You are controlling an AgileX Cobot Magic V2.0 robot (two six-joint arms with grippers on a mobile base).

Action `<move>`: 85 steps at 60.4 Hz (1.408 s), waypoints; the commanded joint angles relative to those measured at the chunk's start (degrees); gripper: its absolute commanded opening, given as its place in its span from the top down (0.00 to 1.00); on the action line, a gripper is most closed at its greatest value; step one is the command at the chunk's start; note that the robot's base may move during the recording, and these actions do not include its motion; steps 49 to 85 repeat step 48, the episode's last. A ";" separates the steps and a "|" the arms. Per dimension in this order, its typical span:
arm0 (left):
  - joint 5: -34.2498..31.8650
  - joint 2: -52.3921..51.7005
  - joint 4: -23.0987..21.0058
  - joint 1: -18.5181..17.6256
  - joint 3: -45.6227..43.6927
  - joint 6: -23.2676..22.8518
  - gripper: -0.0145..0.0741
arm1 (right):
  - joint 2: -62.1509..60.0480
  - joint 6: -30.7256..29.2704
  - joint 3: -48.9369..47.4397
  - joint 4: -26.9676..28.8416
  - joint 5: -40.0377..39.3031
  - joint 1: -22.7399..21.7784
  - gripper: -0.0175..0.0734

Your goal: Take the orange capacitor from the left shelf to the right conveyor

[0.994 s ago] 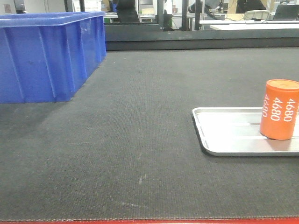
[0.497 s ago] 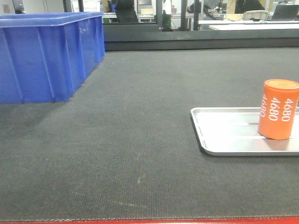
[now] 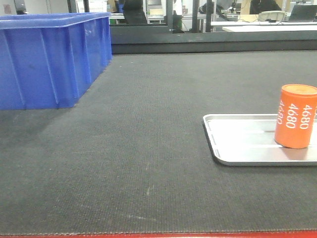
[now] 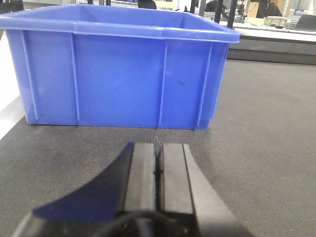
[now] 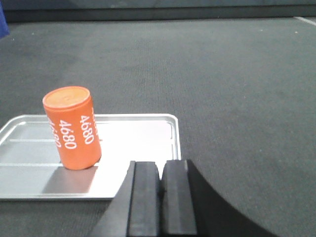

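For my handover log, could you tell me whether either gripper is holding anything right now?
Nothing is held. The left gripper and right gripper are shut and empty; the orange capacitor stands upright in the silver tray.

capacitor (image 3: 295,116) on tray (image 3: 237,141), bin (image 3: 49,59) far left

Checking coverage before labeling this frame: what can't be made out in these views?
- Left shelf: in no view.
- Blue bin interior: hidden by its own walls in the left wrist and front views.
- Silver tray: right end cut off by the front view's edge, left end by the right wrist view's.
- Orange capacitor: far side unseen.
- Left pincer and right pincer: arms out of frame.
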 commanded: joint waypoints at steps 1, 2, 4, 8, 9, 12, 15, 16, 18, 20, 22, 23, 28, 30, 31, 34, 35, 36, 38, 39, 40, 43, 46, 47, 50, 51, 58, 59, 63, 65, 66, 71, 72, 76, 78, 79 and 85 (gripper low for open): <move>-5.12 -1.12 0.00 0.11 -0.30 -0.08 0.95 | -1.22 -0.51 0.13 0.00 -5.71 -0.39 0.76; -5.12 -1.12 0.00 0.11 -0.30 -0.08 0.95 | -1.22 -0.51 0.13 0.00 -5.66 -0.39 0.76; -5.12 -1.12 0.00 0.11 -0.30 -0.08 0.95 | -1.22 -0.51 0.13 0.00 -5.60 -0.39 0.76; -5.12 -1.12 0.00 0.11 -0.30 -0.08 0.95 | -1.22 -0.51 0.13 0.00 -5.60 -0.39 0.76; -5.12 -1.12 0.00 0.11 -0.30 -0.08 0.95 | -1.22 -0.51 0.13 0.00 -5.60 -0.39 0.76; -5.12 -1.12 0.00 0.11 -0.30 -0.08 0.95 | -1.22 -0.51 0.13 0.00 -5.60 -0.39 0.76; -5.12 -1.12 0.00 0.11 -0.30 -0.08 0.95 | -1.22 -0.51 0.13 0.00 -5.60 -0.39 0.76; -5.12 -1.12 0.00 0.11 -0.30 -0.08 0.95 | -1.22 -0.51 0.13 0.00 -5.60 -0.39 0.76; -5.12 -1.12 0.00 0.11 -0.30 -0.08 0.95 | -1.22 -0.51 0.13 0.00 -5.60 -0.39 0.76; -5.12 -1.12 0.00 0.11 -0.30 -0.08 0.95 | -1.22 -0.51 0.13 0.00 -5.60 -0.39 0.76; -5.12 -1.12 0.00 0.11 -0.30 -0.08 0.95 | -1.22 -0.51 0.13 0.00 -5.60 -0.39 0.76; -5.12 -1.12 0.00 0.11 -0.30 -0.08 0.95 | -1.22 -0.51 0.13 0.00 -5.60 -0.39 0.76; -5.12 -1.12 0.00 0.11 -0.30 -0.08 0.95 | -1.22 -0.51 0.13 0.00 -5.60 -0.39 0.76; -5.12 -1.12 0.00 0.11 -0.30 -0.08 0.95 | -1.22 -0.51 0.13 0.00 -5.60 -0.39 0.76; -5.12 -1.12 0.00 0.11 -0.30 -0.08 0.95 | -1.22 -0.51 0.13 0.00 -5.60 -0.39 0.76; -5.12 -1.12 0.00 0.11 -0.30 -0.08 0.95 | -1.22 -0.51 0.13 0.00 -5.60 -0.39 0.76; -5.12 -1.12 0.00 0.11 -0.30 -0.08 0.95 | -1.22 -0.51 0.13 0.00 -5.60 -0.39 0.76; -5.12 -1.12 0.00 0.11 -0.30 -0.08 0.95 | -1.22 -0.51 0.13 0.00 -5.60 -0.39 0.76; -5.12 -1.12 0.00 0.11 -0.30 -0.08 0.95 | -1.22 -0.51 0.13 0.00 -5.60 -0.39 0.76; -5.12 -1.12 0.00 0.11 -0.30 -0.08 0.95 | -1.22 -0.51 0.13 0.00 -5.60 -0.39 0.76; -5.12 -1.12 0.00 0.11 -0.30 -0.08 0.95 | -1.22 -0.51 0.13 0.00 -5.60 -0.39 0.76; -5.12 -1.12 0.00 0.11 -0.30 -0.08 0.95 | -1.22 -0.51 0.13 0.00 -5.60 -0.39 0.76; -5.12 -1.12 0.00 0.11 -0.30 -0.08 0.95 | -1.22 -0.51 0.13 0.00 -5.60 -0.39 0.76; -5.12 -1.12 0.00 0.11 -0.30 -0.08 0.95 | -1.22 -0.51 0.13 0.00 -5.60 -0.39 0.76; -5.12 -1.12 0.00 0.11 -0.30 -0.08 0.95 | -1.22 -0.51 0.13 0.00 -5.60 -0.39 0.76; -5.12 -1.12 0.00 0.11 -0.30 -0.08 0.95 | -1.22 -0.51 0.13 0.00 -5.60 -0.39 0.76; -5.12 -1.12 0.00 0.11 -0.30 -0.08 0.95 | -1.22 -0.51 0.13 0.00 -5.60 -0.39 0.76; -5.12 -1.12 0.00 0.11 -0.30 -0.08 0.95 | -1.22 -0.51 0.13 0.00 -5.60 -0.39 0.76; -5.12 -1.12 0.00 0.11 -0.30 -0.08 0.95 | -1.22 -0.51 0.13 0.00 -5.60 -0.39 0.76; -5.12 -1.12 0.00 0.11 -0.30 -0.08 0.95 | -1.22 -0.51 0.13 0.00 -5.60 -0.39 0.76; -5.12 -1.12 0.00 0.11 -0.30 -0.08 0.95 | -1.22 -0.51 0.13 0.00 -5.60 -0.39 0.76; -5.12 -1.12 0.00 0.11 -0.30 -0.08 0.95 | -1.22 -0.51 0.13 0.00 -5.60 -0.39 0.76; -5.12 -1.12 0.00 0.11 -0.30 -0.08 0.95 | -1.22 -0.51 0.13 0.00 -5.60 -0.39 0.76; -5.12 -1.12 0.00 0.11 -0.30 -0.08 0.95 | -1.22 -0.51 0.13 0.00 -5.60 -0.39 0.76; -5.12 -1.12 0.00 0.11 -0.30 -0.08 0.95 | -1.22 -0.51 0.13 0.00 -5.60 -0.39 0.76; -5.12 -1.12 0.00 0.11 -0.30 -0.08 0.95 | -1.22 -0.51 0.13 0.00 -5.60 -0.39 0.76; -5.12 -1.12 0.00 0.11 -0.30 -0.08 0.95 | -1.22 -0.51 0.13 0.00 -5.60 -0.39 0.76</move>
